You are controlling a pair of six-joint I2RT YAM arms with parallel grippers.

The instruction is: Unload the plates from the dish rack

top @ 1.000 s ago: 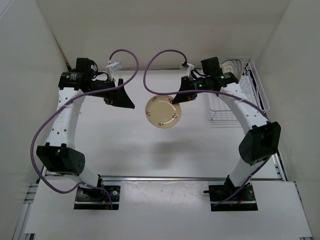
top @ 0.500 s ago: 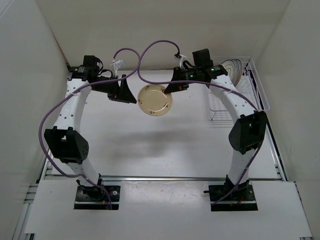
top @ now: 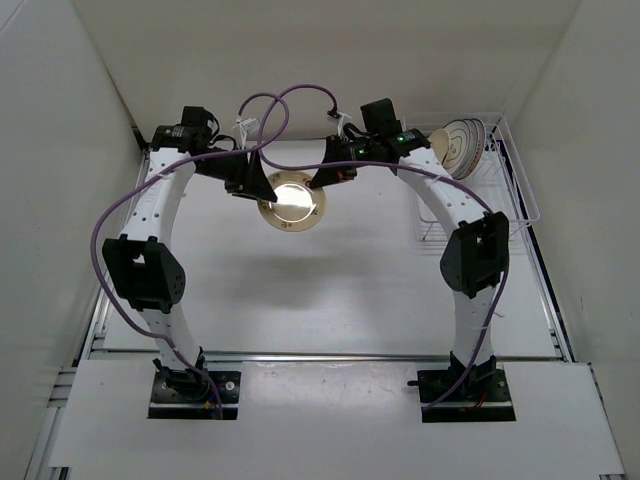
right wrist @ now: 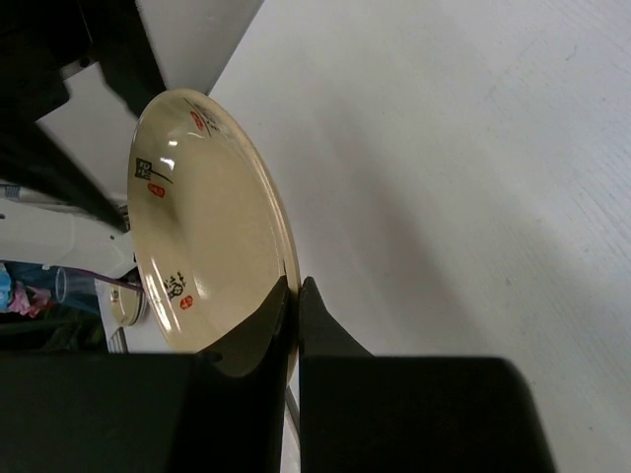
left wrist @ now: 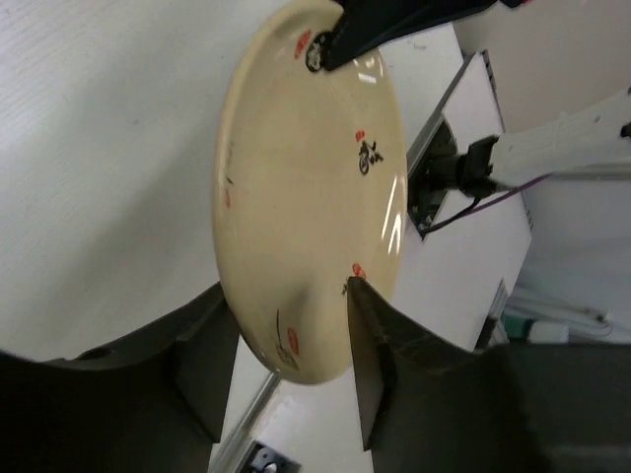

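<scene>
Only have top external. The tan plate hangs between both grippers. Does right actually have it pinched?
Observer: Yes. The right wrist view shows the right gripper shut on the rim of the tan plate.
Operator: Left on it too?
Observer: Left gripper straddles the opposite rim, one finger on each face. Can't tell if it's clamped.
Operator: Plate plain?
Observer: No, small red and black marks dot its inner face.

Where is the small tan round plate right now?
Top view, centre-back: the small tan plate hangs in the air between the two grippers, the right gripper pinching its right rim, the left gripper straddling its left edge.
</scene>
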